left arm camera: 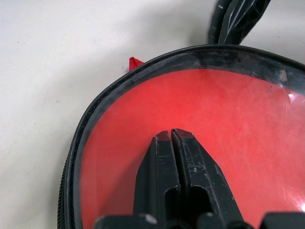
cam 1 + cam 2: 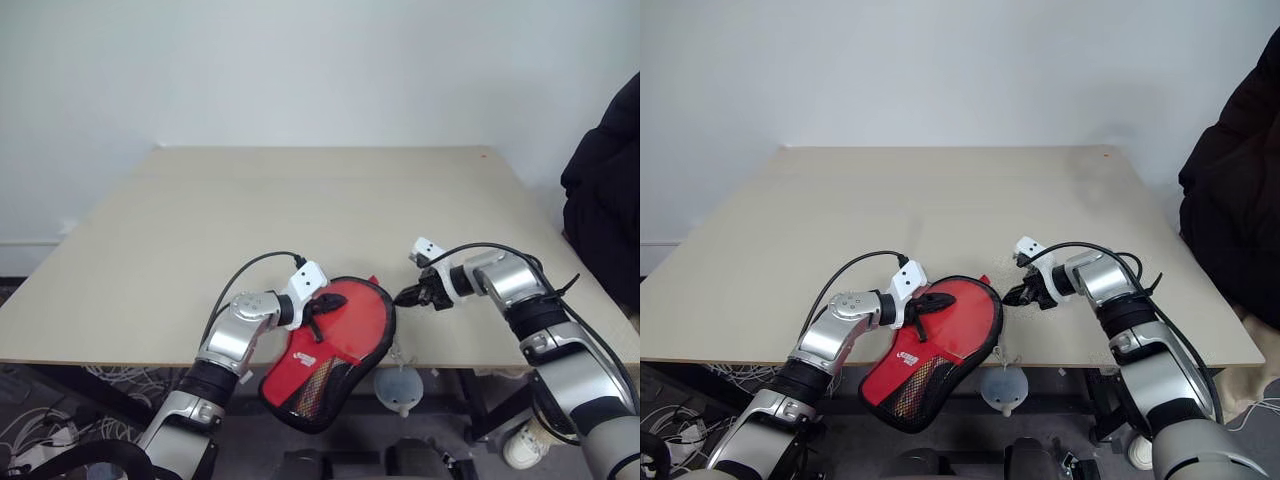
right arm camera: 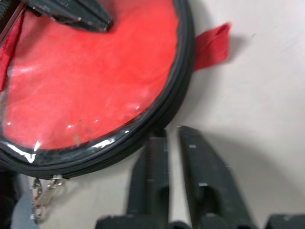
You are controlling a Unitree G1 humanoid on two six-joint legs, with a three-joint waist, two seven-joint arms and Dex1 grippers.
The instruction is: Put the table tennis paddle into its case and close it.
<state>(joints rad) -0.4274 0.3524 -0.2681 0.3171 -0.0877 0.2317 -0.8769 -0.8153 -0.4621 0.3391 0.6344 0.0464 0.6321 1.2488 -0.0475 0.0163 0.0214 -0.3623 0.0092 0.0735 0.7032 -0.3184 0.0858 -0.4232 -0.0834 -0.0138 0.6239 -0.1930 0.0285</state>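
Robotics lab or test room: bare beige table [image 2: 300, 210], plain white wall [image 2: 300, 70], loose cables [image 2: 40, 425] on floor.

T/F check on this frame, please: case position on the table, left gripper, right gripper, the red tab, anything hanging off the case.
1. The case overhangs the table's near edge. True.
2. The left gripper is wide open. False: its fingers are shut, resting on the case's clear face.
3. The right gripper holds the case. False: it sits beside the rim, holding nothing.
4. A red tab sticks out from the rim. True.
5. A metal clasp hangs at the case's edge. True.
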